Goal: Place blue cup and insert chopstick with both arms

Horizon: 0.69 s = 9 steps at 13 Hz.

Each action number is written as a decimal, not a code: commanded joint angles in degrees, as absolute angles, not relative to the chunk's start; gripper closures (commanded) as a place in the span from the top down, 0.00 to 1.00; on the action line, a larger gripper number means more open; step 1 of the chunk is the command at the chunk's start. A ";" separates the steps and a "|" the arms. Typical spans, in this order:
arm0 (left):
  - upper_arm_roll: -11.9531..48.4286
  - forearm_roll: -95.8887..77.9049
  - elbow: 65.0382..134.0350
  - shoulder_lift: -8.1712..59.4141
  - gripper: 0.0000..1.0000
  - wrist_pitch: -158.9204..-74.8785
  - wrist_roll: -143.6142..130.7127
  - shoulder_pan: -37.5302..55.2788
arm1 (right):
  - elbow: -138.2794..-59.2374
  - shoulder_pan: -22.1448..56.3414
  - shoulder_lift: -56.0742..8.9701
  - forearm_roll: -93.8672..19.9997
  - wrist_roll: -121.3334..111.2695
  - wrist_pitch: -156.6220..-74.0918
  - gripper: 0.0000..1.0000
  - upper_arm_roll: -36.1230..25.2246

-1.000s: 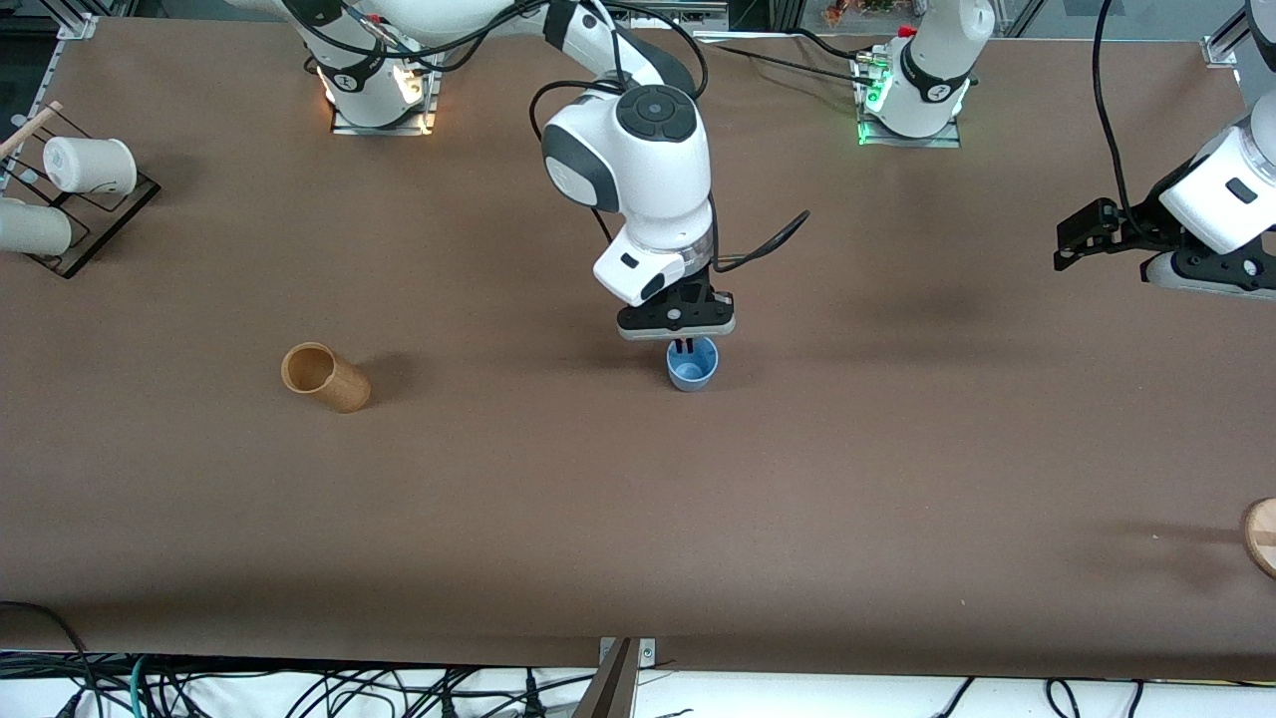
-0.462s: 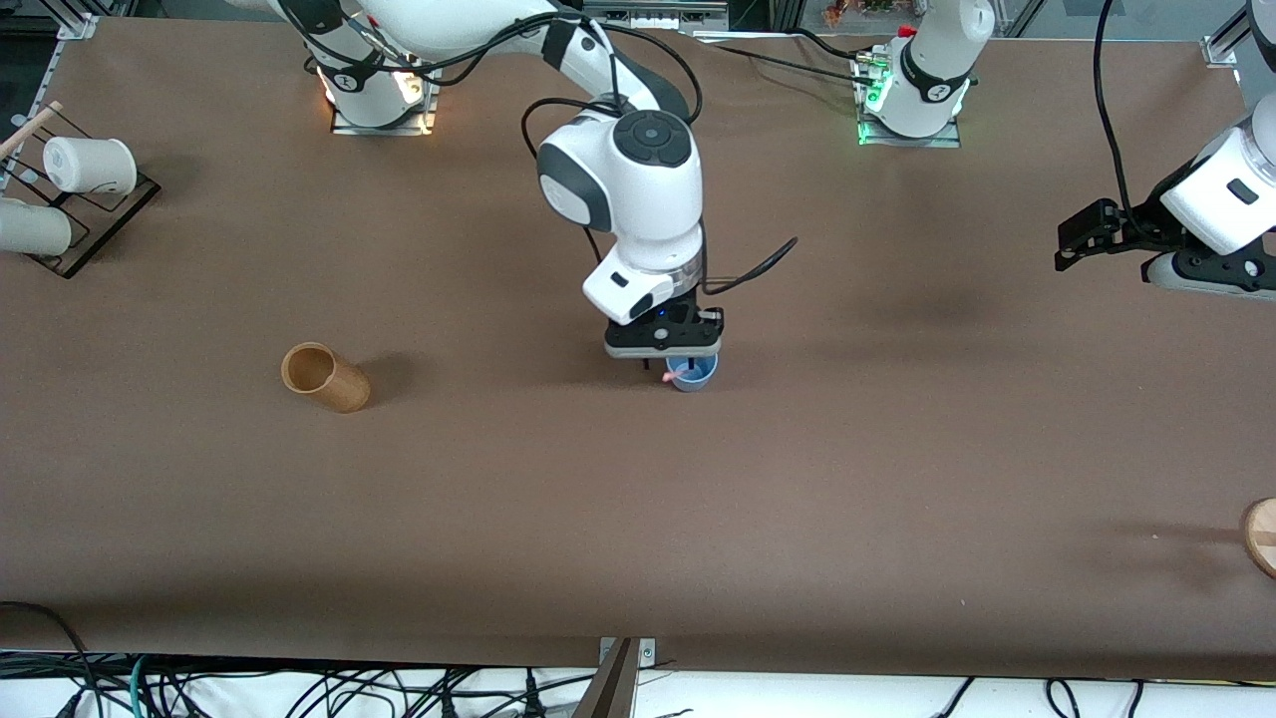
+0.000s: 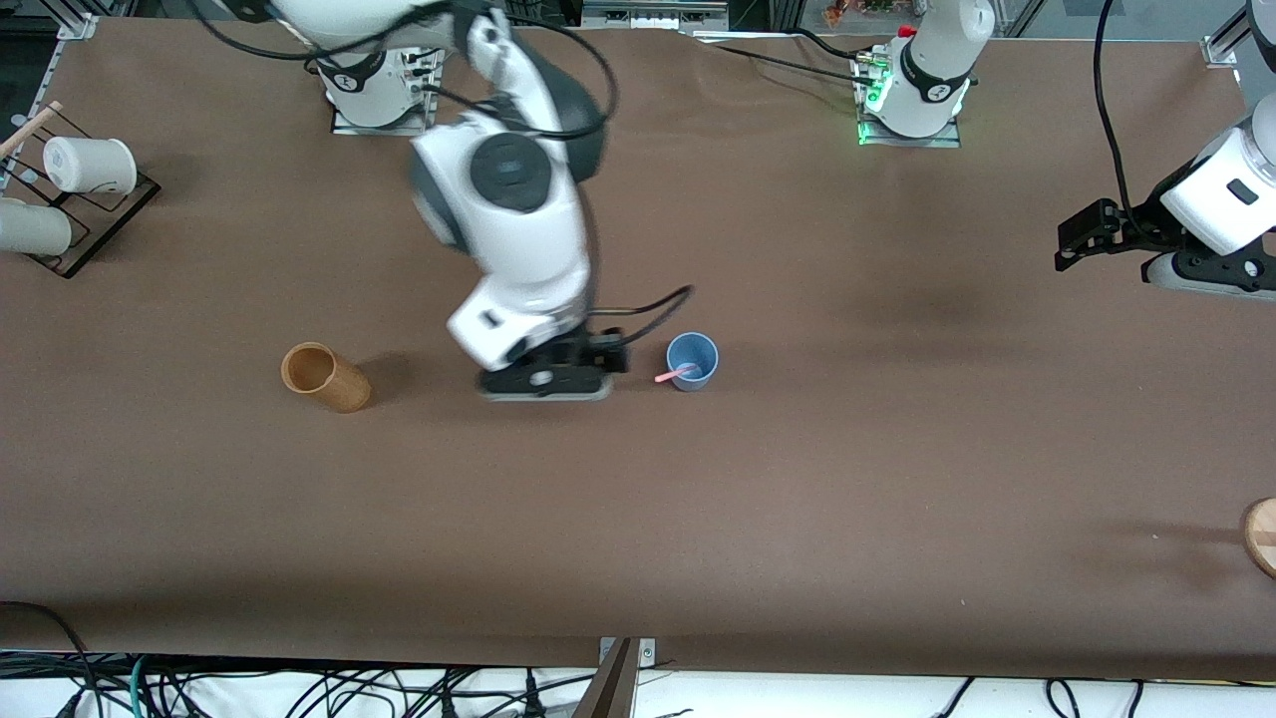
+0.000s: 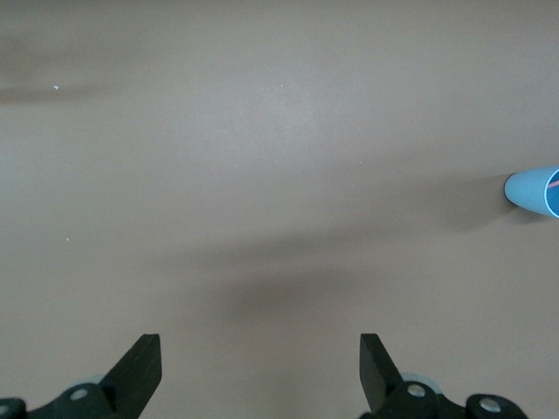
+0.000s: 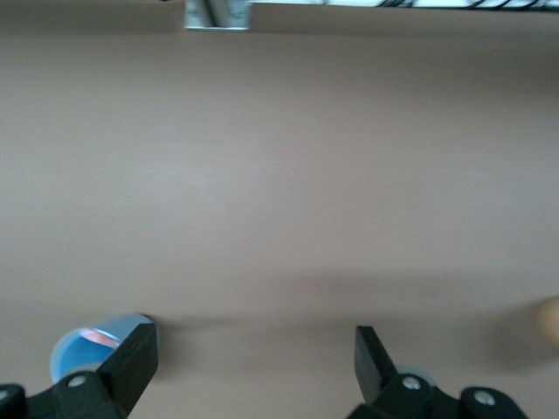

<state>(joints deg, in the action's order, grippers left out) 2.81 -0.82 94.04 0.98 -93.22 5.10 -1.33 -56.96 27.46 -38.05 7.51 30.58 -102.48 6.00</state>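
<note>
The blue cup (image 3: 692,361) stands upright in the middle of the table, with the pink chopstick (image 3: 675,376) leaning in it and poking over the rim. My right gripper (image 3: 546,389) hangs high over the table between the blue cup and a brown cup, open and empty. In the right wrist view the gripper (image 5: 253,371) is wide open, with the blue cup (image 5: 87,347) and chopstick (image 5: 94,335) beside one finger. My left gripper (image 3: 1075,242) waits over the left arm's end of the table, open and empty (image 4: 259,375). The blue cup (image 4: 533,190) shows small in the left wrist view.
A brown wooden cup (image 3: 325,377) sits toward the right arm's end, level with the blue cup. White cups (image 3: 90,165) rest on a black rack (image 3: 110,224) at that end's edge. A round wooden piece (image 3: 1261,536) lies at the left arm's end.
My right gripper let go of the chopstick in the blue cup, rose and swung away toward the brown cup. The chopstick stays leaning in the cup. The left arm has not moved.
</note>
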 commanded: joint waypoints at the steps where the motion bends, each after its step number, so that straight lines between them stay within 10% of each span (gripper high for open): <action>1: 2.72 -1.93 93.43 0.97 1.00 -92.64 6.68 -1.67 | -66.06 18.49 -29.30 2.83 20.07 -99.15 1.00 8.00; 9: 2.72 -1.93 93.43 0.97 1.00 -92.64 6.77 -1.58 | -89.00 6.51 -7.23 0.35 4.84 -94.83 1.00 7.47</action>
